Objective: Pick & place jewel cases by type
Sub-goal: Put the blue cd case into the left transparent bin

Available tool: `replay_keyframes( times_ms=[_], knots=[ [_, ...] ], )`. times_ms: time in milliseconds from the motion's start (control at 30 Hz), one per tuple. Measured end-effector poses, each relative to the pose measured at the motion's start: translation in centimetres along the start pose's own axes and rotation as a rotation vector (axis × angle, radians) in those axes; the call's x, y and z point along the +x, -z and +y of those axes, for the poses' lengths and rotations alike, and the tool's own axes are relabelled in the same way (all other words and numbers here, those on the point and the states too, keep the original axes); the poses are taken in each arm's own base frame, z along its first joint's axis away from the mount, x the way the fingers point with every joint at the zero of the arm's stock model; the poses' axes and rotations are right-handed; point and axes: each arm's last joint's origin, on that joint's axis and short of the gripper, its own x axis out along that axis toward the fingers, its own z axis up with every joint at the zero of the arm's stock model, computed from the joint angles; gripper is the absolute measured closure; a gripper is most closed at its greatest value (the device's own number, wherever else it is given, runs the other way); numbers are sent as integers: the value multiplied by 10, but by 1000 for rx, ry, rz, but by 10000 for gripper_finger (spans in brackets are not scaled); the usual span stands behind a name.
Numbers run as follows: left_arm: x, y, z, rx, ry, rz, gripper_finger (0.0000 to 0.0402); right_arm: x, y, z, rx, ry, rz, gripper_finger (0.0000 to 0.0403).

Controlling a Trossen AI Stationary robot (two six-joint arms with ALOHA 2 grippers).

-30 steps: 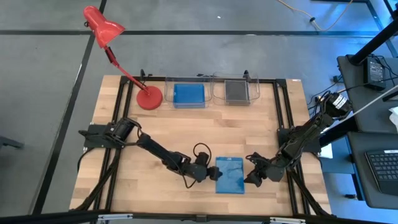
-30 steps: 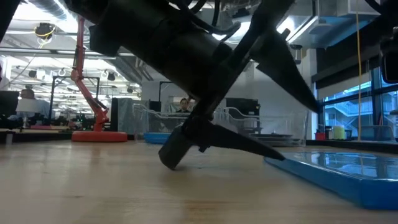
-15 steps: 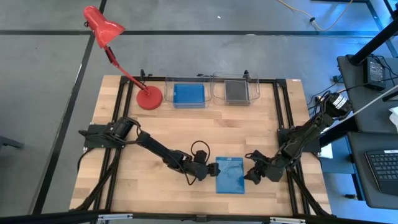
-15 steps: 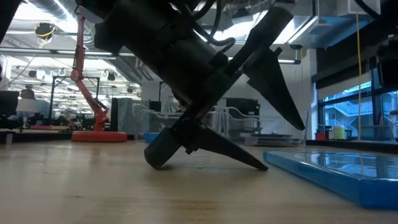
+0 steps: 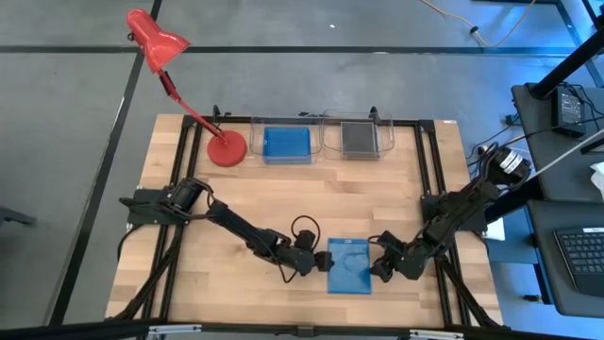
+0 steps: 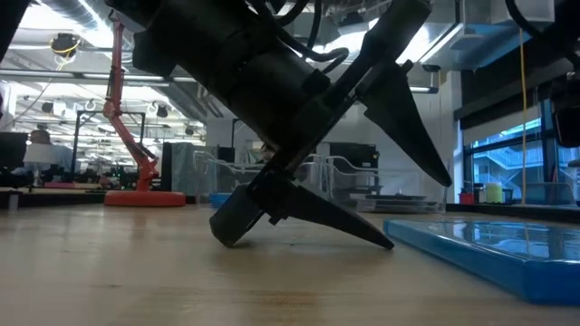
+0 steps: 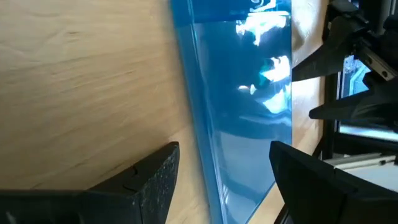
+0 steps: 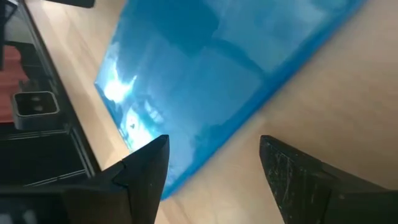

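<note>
Down at the table's (image 5: 283, 203) near edge, a blue jewel case (image 5: 348, 267) is lying flat between both grippers. Left gripper (image 5: 319, 261) is sitting at its left edge, fingers (image 7: 149, 180) spread astride that edge. Right gripper (image 5: 379, 266) is waiting just right of it, fingers (image 8: 292, 174) parted around the right edge.

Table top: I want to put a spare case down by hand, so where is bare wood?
Free: the wide band between the trays at the back and the arms. Also the left front corner of the table. Crowded: the front middle, where the left gripper and right gripper flank the blue jewel case.
</note>
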Motion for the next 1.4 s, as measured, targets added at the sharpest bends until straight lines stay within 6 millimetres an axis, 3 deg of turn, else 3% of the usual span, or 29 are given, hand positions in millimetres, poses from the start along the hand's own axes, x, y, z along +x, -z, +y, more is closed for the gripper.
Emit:
replay_keyframes(
  times_ms=[933,1400],
  knots=[
    [0,1,-1,-6,13,25,155,27,-4,3,60,-78,-45,148],
    [0,3,-11,27,123,60,163,45,-6,17,10,-66,-52,148]
  ],
)
